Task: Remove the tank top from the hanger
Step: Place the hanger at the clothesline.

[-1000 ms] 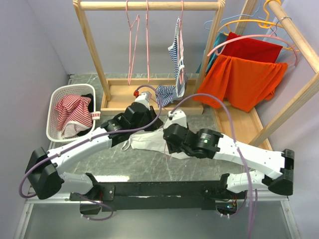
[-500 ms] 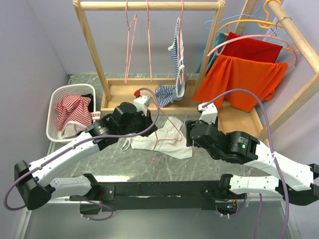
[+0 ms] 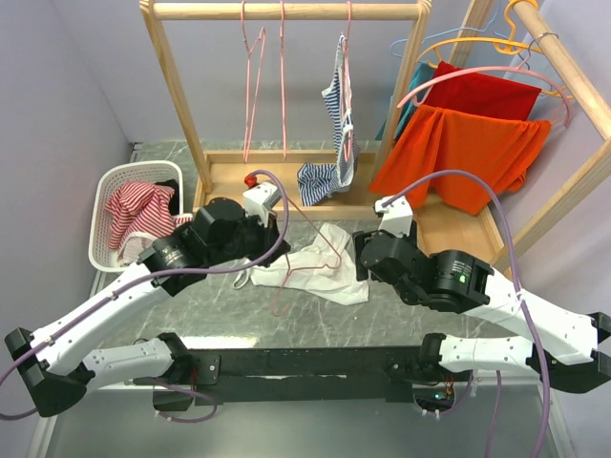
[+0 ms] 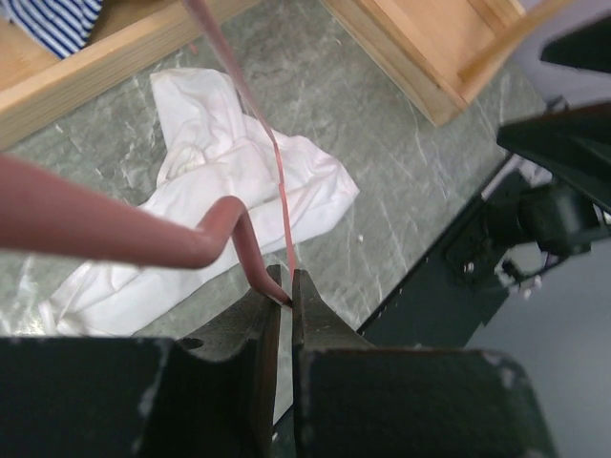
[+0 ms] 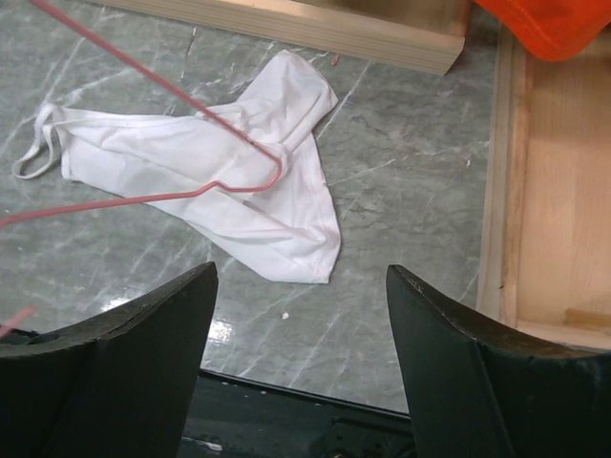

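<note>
The tank top lies on the desk in front of the rack, with the basket to its left.

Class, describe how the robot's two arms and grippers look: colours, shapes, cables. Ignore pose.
The left arm and right arm have white shell links joined by rounded black joints. A purple cable loops along each. The left gripper has dark, scuffed, flat-faced fingers; the right gripper has broad black fingers. A small red knob sits at the left wrist.

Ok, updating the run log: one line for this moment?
left gripper: shut on pink hanger | right gripper: open, empty | white tank top: lying on table, apparently off hanger
</note>
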Available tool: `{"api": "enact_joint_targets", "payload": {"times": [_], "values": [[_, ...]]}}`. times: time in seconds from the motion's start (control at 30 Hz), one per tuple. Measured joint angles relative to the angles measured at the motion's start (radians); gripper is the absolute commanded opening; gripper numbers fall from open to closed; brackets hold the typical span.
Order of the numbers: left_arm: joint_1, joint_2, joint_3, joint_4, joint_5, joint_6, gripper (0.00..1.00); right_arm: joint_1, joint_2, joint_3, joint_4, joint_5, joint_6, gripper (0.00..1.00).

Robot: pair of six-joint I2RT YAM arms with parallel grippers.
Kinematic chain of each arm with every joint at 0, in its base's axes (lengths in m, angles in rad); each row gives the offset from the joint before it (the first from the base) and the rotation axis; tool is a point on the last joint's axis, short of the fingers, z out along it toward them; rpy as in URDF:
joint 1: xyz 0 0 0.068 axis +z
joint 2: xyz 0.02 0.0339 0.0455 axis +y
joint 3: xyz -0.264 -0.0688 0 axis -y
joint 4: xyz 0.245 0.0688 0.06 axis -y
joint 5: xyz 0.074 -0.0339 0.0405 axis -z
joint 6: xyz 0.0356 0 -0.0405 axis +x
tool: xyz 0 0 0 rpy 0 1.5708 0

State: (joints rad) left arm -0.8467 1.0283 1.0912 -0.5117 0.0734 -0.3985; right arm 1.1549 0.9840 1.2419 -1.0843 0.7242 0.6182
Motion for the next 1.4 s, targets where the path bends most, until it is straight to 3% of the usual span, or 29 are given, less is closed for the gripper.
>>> {"api": "enact_joint_targets", "payload": {"times": [0.3, 0.47, 0.57, 0.83, 0.93, 0.97, 1.03, 1.23, 1.37, 1.4], "values": [[0.000, 0.104, 0.154, -0.137, 0.135, 0.180, 0.01, -0.040, -0.146, 0.000, 0.205, -0.109, -0.274, 0.83], [0.000, 0.136, 0.154, -0.203, 0.207, 0.235, 0.02, -0.206, -0.214, 0.011, 0.365, -0.332, -0.446, 0.81], [0.000, 0.137, 0.165, -0.230, 0.253, 0.257, 0.02, -0.292, -0.154, 0.054, 0.415, -0.467, -0.504, 0.78], [0.000, 0.144, 0.196, -0.241, 0.335, 0.299, 0.02, -0.348, 0.071, 0.047, 0.519, -0.841, -0.591, 0.75], [0.000, 0.154, 0.196, -0.247, 0.349, 0.309, 0.02, -0.362, 0.077, 0.046, 0.534, -0.932, -0.606, 0.69], [0.000, 0.158, 0.196, -0.249, 0.353, 0.310, 0.02, -0.364, 0.074, 0.046, 0.547, -0.952, -0.611, 0.59], [0.000, 0.165, 0.196, -0.253, 0.361, 0.313, 0.02, -0.366, 0.069, 0.047, 0.567, -0.984, -0.616, 0.53], [0.000, 0.167, 0.196, -0.254, 0.383, 0.320, 0.02, -0.375, 0.071, 0.037, 0.607, -1.040, -0.617, 0.53], [0.000, 0.167, 0.196, -0.251, 0.394, 0.321, 0.02, -0.377, 0.072, 0.005, 0.636, -1.059, -0.615, 0.49], [0.000, 0.167, 0.196, -0.251, 0.398, 0.321, 0.02, -0.378, 0.073, -0.003, 0.640, -1.063, -0.610, 0.42]]}}
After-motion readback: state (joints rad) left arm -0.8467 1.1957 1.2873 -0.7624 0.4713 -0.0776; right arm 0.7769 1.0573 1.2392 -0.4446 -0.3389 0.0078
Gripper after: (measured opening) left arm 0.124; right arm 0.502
